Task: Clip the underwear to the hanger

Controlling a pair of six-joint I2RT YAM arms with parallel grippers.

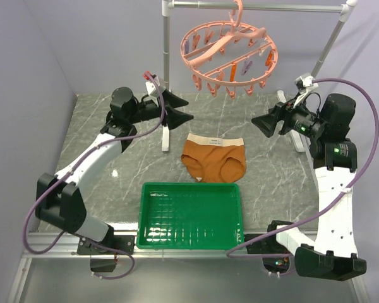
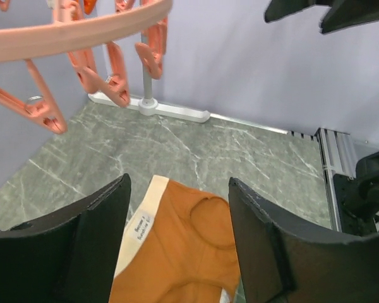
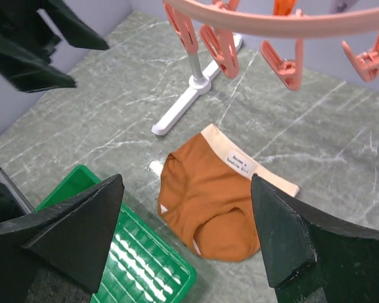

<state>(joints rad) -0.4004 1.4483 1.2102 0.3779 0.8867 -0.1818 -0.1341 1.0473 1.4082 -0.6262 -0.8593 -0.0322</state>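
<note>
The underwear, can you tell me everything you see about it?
The underwear is small rust-orange briefs of soft-looking fabric, with a cream waistband carrying a little white label. It lies flat on the grey marbled table, waistband toward the far side, leg holes toward the green tray. Nothing holds it.

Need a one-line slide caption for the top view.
Left gripper and right gripper open, flanking underwear flat on the table; hanger above, no garment clipped.
</note>
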